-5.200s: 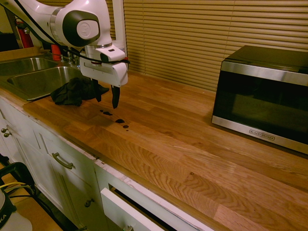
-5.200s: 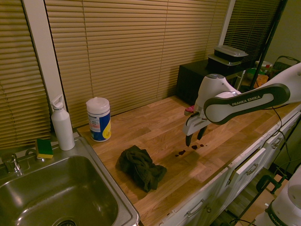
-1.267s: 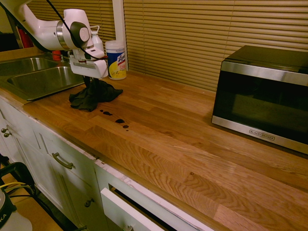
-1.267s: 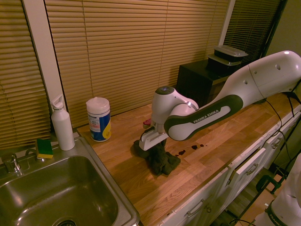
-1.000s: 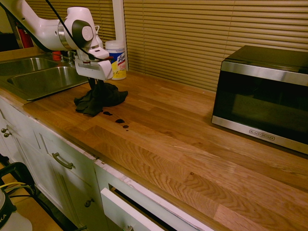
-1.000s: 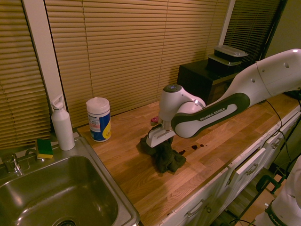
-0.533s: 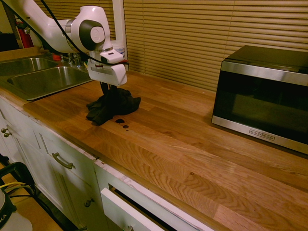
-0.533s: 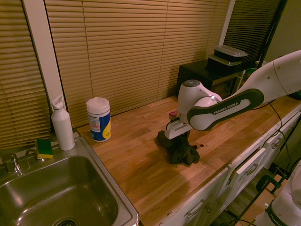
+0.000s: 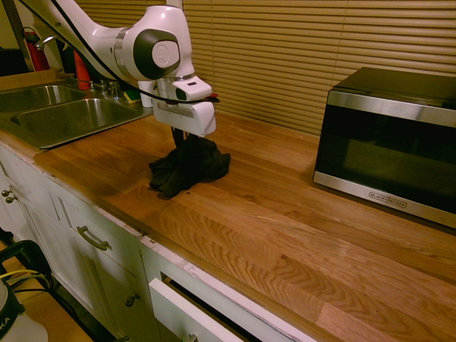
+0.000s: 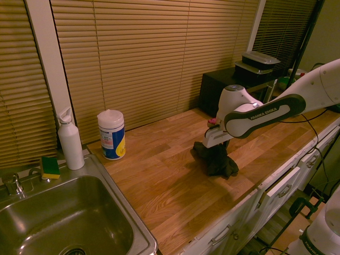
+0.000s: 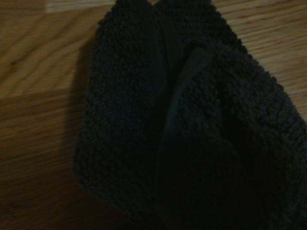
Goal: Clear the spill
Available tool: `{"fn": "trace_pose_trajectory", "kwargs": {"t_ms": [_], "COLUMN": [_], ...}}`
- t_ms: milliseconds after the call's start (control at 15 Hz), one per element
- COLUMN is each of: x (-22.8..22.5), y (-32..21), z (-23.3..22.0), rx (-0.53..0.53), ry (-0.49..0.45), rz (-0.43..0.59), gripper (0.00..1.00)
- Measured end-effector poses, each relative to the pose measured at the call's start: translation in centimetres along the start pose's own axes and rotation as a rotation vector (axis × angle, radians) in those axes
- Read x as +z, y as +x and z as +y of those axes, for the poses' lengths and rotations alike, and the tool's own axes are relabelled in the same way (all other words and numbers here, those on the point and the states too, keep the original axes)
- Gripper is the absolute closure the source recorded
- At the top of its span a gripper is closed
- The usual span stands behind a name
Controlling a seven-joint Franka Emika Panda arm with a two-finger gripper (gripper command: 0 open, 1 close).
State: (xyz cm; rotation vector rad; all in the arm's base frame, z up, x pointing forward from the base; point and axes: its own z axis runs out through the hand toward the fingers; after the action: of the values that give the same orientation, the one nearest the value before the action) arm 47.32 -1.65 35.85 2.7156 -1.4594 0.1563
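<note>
Pointing straight down, gripper (image 9: 183, 140) clamping black cloth (image 9: 189, 167)

arm (image 10: 264, 113): "FRANKA EMIKA" | microwave (image 9: 388, 142): small brand print, unreadable | wipes canister (image 10: 111, 134): label illegible

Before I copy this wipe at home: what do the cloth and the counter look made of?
The cloth looks like dark terry fabric: nubby looped pile, soft folds. The counter looks like butcher-block wood, with jointed planks, visible grain and a smooth, slightly glossy finish, probably sealed.
</note>
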Motion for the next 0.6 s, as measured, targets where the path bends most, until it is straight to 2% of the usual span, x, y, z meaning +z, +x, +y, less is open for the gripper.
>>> {"fn": "trace_pose_trajectory", "kwargs": {"t_ms": [400, 600], "x": [0.2, 0.2], "y": [6.0, 5.6], "z": [5.2, 4.8], "rx": [0.067, 0.054], "ry": [0.017, 0.022], "rz": [-0.027, -0.031], "gripper": [1.00, 1.00]}}
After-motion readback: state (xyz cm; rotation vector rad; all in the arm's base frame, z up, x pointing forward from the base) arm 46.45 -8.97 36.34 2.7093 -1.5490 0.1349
